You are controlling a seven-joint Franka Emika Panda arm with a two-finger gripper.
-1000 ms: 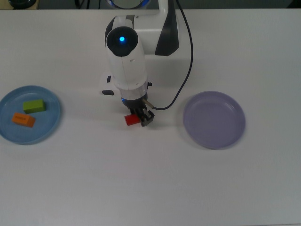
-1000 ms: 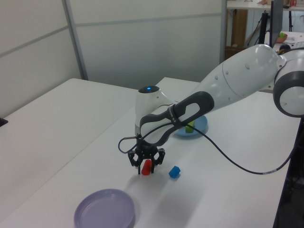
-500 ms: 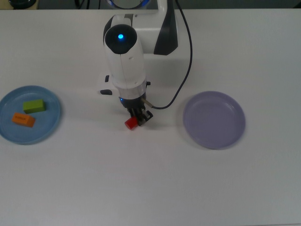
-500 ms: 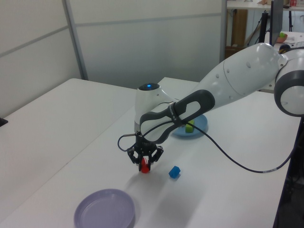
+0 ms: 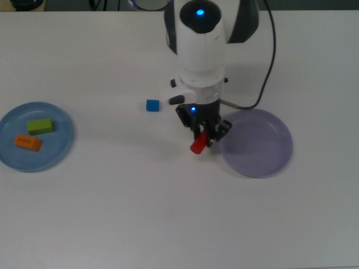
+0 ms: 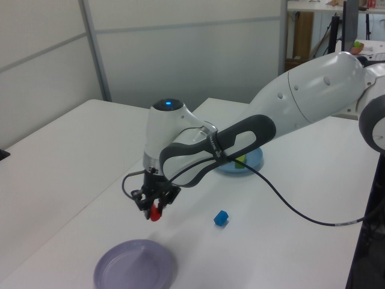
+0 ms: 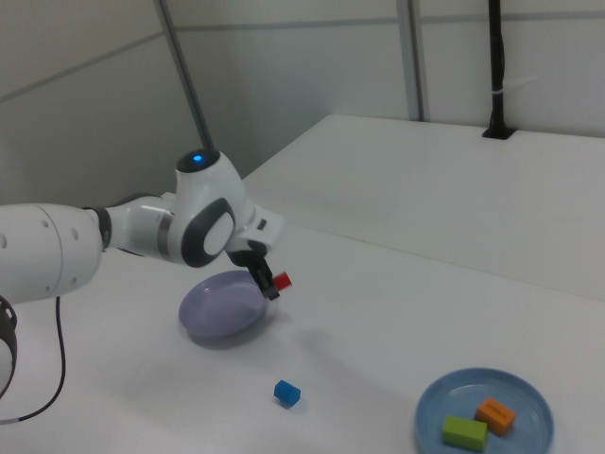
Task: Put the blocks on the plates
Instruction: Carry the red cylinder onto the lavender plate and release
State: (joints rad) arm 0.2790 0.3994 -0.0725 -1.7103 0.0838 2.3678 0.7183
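Two joined white tables (image 5: 112, 213), grey walls (image 6: 180, 48).

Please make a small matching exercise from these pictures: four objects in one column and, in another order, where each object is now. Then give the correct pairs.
Objects:
1. red block
2. blue cube
3. green block
4. lavender plate

Places:
A. on the light blue plate
B. held in the gripper above the table
C. lying on the bare table
D. on the table with nothing on it

Pairs: 1-B, 2-C, 3-A, 4-D
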